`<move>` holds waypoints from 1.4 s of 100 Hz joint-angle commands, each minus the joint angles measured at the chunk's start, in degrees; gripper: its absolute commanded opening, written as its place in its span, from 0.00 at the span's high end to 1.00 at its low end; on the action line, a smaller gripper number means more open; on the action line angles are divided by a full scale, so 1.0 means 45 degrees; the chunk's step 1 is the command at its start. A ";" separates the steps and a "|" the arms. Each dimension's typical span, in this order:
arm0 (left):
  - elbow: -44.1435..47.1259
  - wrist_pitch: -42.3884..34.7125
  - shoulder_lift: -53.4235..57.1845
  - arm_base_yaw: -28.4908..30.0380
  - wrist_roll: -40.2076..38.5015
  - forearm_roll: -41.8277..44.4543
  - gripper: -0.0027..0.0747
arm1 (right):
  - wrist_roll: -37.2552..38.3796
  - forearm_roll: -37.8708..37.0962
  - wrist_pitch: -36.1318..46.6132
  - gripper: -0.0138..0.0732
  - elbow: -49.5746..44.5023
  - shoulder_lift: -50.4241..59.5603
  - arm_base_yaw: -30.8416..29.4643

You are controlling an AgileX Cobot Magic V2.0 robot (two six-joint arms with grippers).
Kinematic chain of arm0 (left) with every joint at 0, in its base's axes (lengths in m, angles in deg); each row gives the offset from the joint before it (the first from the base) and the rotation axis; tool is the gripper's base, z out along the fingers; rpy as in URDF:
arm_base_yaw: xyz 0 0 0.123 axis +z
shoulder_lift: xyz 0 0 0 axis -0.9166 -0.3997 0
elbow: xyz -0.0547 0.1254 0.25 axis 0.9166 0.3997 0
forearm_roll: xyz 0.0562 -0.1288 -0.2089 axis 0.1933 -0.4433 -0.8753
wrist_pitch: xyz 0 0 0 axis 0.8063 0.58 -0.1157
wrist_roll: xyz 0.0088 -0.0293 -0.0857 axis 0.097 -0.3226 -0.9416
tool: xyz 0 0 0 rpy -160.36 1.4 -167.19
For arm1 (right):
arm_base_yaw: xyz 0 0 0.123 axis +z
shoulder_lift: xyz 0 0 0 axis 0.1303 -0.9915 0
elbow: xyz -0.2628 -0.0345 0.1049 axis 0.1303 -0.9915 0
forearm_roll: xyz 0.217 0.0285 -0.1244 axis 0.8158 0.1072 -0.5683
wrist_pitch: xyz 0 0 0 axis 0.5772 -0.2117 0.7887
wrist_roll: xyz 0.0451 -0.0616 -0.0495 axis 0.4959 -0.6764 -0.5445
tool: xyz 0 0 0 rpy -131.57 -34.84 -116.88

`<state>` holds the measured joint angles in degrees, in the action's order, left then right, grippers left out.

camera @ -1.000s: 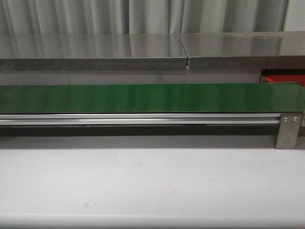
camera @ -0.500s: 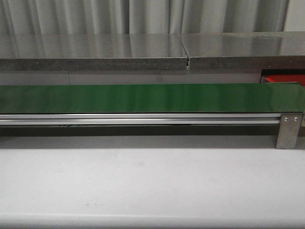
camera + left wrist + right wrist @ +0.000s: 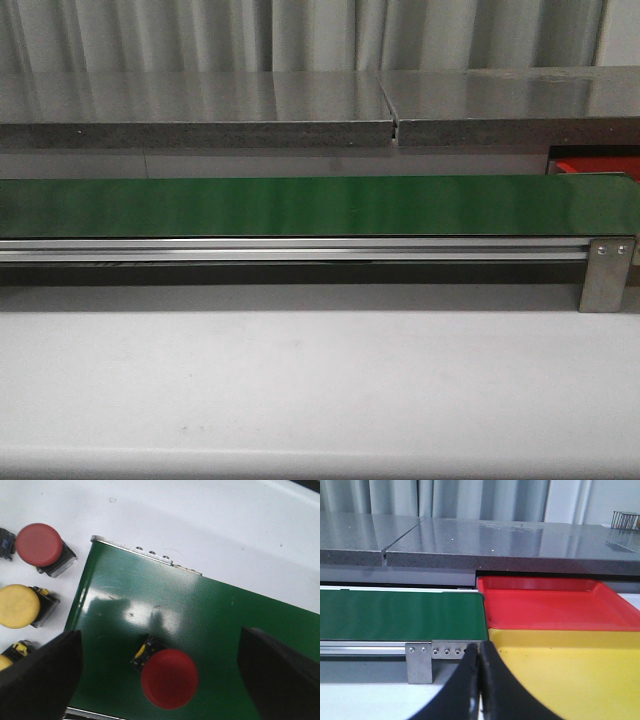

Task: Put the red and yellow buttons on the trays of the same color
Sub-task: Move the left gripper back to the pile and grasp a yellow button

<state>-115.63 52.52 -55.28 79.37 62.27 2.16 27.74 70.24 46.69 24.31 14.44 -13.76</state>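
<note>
In the left wrist view a red button (image 3: 170,678) with a black base lies on the green conveyor belt (image 3: 210,610). My left gripper (image 3: 161,680) hangs open above it, one finger on each side and well apart from it. Off the belt's end on the white table sit another red button (image 3: 40,545) and two yellow buttons (image 3: 18,606) (image 3: 7,661). The right wrist view shows the red tray (image 3: 545,605) and the yellow tray (image 3: 570,675) side by side past the belt's end. My right gripper (image 3: 480,652) is shut on nothing, in front of the yellow tray's corner.
The front view shows the long green belt (image 3: 320,205) on its aluminium rail, a metal bracket (image 3: 603,272) at its right end, a grey stone shelf (image 3: 200,105) behind, and a sliver of the red tray (image 3: 590,167). White tabletop (image 3: 320,380) lies in front.
</note>
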 commanded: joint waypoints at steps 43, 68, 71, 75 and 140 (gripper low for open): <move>-0.0444 0.0978 0.1874 0.0967 -0.0033 0.0803 0.17 | -0.0045 -0.0136 0.0950 0.93 0.0283 0.0154 -0.0085; -0.0444 0.1450 0.1874 0.2013 -0.0033 0.0803 0.17 | -0.0045 -0.0136 0.0950 0.93 0.0283 0.0154 -0.0085; -0.0444 0.1486 0.1874 0.2135 -0.0033 0.0803 0.17 | -0.0045 -0.0136 0.0950 0.93 0.0283 0.0154 -0.0085; -0.0444 0.1630 0.1874 0.2317 -0.0033 0.0803 0.17 | -0.0045 -0.0136 0.0950 0.93 0.0283 0.0154 -0.0085; 0.1327 0.1812 0.1874 0.4921 0.0591 0.0914 0.17 | -0.0045 -0.0136 0.0950 0.93 0.0283 0.0154 -0.0085</move>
<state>-109.70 61.91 -50.15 100.40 64.30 6.80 27.74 70.24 46.69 24.31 14.44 -13.76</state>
